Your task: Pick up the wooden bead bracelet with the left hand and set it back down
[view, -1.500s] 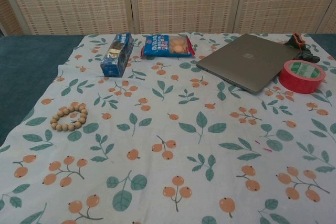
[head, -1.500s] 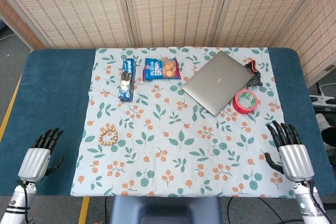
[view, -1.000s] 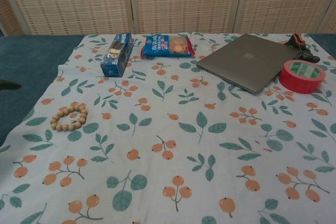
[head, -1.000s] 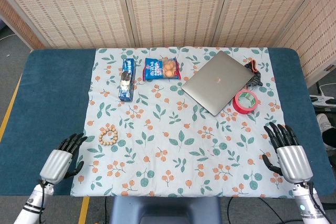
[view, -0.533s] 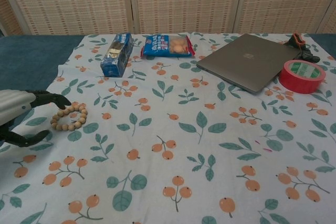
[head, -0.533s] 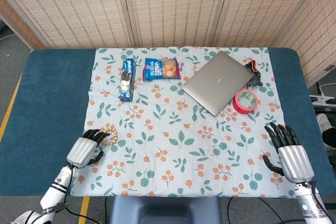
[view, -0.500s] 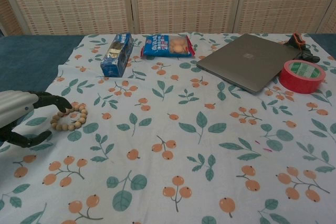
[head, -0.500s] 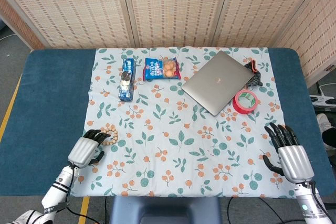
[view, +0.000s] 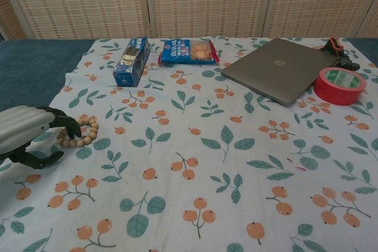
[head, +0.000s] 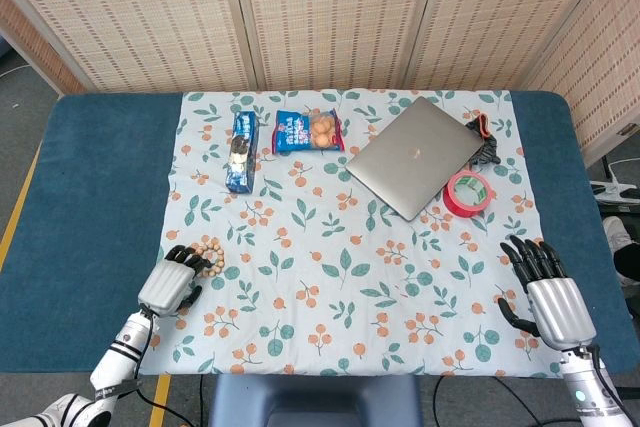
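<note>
— What is the setting?
— Woven reed screens stand behind a blue desk (head: 90, 207) spread with a white cloth (head: 330, 277) printed with leaves and orange berries.

— And the left hand?
— The left hand (head: 168, 287) sits at the cloth's near left edge. Its dark fingers (view: 66, 123) curl over the near side of the wooden bead bracelet (view: 81, 131), the thumb lower and apart; whether they actually pinch the beads, I cannot tell.

— What does the bracelet look like?
— A ring of pale round wooden beads, lying flat on the cloth. Being a loop, it shows no clear long axis.

— The right hand?
— The right hand (head: 548, 292) hovers over the desk's right side, fingers spread, holding nothing.
</note>
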`<move>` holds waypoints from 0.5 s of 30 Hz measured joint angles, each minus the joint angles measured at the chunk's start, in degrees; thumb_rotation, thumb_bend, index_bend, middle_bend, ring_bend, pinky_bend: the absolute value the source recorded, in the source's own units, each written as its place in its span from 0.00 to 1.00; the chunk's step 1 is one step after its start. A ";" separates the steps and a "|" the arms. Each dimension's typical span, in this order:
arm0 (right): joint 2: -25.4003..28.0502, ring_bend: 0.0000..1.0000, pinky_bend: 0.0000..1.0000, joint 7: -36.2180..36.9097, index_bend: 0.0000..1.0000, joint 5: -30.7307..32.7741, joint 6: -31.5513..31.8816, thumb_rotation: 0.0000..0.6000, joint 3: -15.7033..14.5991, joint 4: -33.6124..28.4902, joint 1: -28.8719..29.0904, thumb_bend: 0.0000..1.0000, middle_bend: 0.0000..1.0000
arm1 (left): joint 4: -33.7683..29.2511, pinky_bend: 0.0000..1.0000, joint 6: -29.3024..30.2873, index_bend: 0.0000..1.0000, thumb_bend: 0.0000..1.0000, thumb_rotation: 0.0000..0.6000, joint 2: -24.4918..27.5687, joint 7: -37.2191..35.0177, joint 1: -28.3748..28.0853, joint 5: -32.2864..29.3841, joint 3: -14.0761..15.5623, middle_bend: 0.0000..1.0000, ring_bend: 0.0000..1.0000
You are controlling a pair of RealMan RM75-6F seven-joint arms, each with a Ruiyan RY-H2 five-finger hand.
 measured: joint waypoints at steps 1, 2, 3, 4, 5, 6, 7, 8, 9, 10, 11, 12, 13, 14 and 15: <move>0.02 0.00 0.00 0.06 0.00 -0.01 -0.14 0.86 0.02 -0.02 -0.01 0.31 0.00 | 0.25 0.19 -0.06 0.37 0.46 1.00 -0.20 0.60 -0.12 -0.08 0.01 0.39 0.18; 0.05 0.00 0.00 0.11 0.00 -0.02 -0.27 0.86 0.03 -0.04 -0.02 0.31 0.00 | 0.66 0.19 -0.17 0.37 0.46 1.00 -0.51 1.36 -0.29 -0.23 0.00 0.39 0.19; 0.07 0.00 0.00 0.16 0.00 -0.05 -0.37 0.86 0.04 -0.07 -0.02 0.31 0.00 | 0.96 0.19 -0.26 0.38 0.46 1.00 -0.74 1.89 -0.42 -0.40 -0.01 0.40 0.19; 0.09 0.00 0.00 0.21 0.00 -0.11 -0.45 0.86 0.06 -0.08 -0.04 0.31 0.00 | 1.24 0.19 -0.36 0.38 0.46 1.00 -0.97 2.37 -0.54 -0.60 -0.04 0.41 0.19; 0.10 0.00 0.00 0.26 0.00 -0.16 -0.48 0.86 0.08 -0.07 -0.06 0.31 0.00 | 1.62 0.19 -0.51 0.38 0.46 1.00 -1.28 2.90 -0.72 -0.91 -0.10 0.41 0.19; 0.10 0.00 0.00 0.31 0.00 -0.19 -0.51 0.86 0.10 -0.06 -0.08 0.31 0.00 | 1.84 0.19 -0.62 0.39 0.46 1.00 -1.49 3.13 -0.85 -1.13 -0.15 0.41 0.19; 0.11 0.00 0.00 0.37 0.00 -0.21 -0.54 0.86 0.17 -0.06 -0.10 0.31 0.00 | 2.02 0.19 -0.72 0.39 0.46 1.00 -1.64 3.28 -0.95 -1.31 -0.19 0.42 0.20; 0.12 0.00 0.00 0.40 0.00 -0.21 -0.59 0.86 0.21 -0.06 -0.11 0.31 0.00 | 2.29 0.19 -0.86 0.39 0.46 1.00 -1.80 3.46 -1.08 -1.47 -0.22 0.43 0.20; 0.13 0.00 0.00 0.45 0.00 -0.19 -0.66 0.86 0.24 -0.04 -0.12 0.31 0.00 | 2.51 0.19 -0.99 0.40 0.46 1.00 -1.93 3.61 -1.17 -1.61 -0.22 0.45 0.21; 0.15 0.00 0.00 0.55 0.00 -0.17 -0.74 0.86 0.29 -0.03 -0.13 0.31 0.00 | 2.73 0.19 -1.15 0.41 0.46 1.00 -2.06 3.78 -1.27 -1.75 -0.22 0.46 0.21; 0.17 0.00 0.00 0.61 0.00 -0.15 -0.81 0.86 0.33 -0.04 -0.15 0.31 0.00 | 3.03 0.19 -1.36 0.41 0.46 1.00 -2.24 3.98 -1.40 -1.90 -0.19 0.47 0.22; 0.20 0.00 0.00 0.62 0.00 -0.13 -0.86 0.86 0.37 -0.06 -0.17 0.31 0.00 | 3.25 0.19 -1.49 0.42 0.46 1.00 -2.38 4.14 -1.49 -2.01 -0.17 0.48 0.22; 0.21 0.00 0.00 0.62 0.00 -0.13 -0.90 0.86 0.39 -0.08 -0.18 0.31 0.00 | 3.48 0.19 -1.61 0.44 0.46 1.00 -2.51 4.29 -1.58 -2.10 -0.14 0.49 0.22; 0.23 0.00 0.00 0.65 0.00 -0.14 -0.97 0.86 0.39 -0.11 -0.19 0.31 0.00 | 3.77 0.19 -1.84 0.46 0.46 1.00 -2.66 4.41 -1.72 -2.22 -0.10 0.49 0.23; 0.25 0.00 0.00 0.68 0.00 -0.15 -1.04 0.86 0.40 -0.13 -0.21 0.31 0.00 | 3.96 0.19 -2.03 0.48 0.46 1.00 -2.77 4.47 -1.84 -2.34 -0.07 0.50 0.23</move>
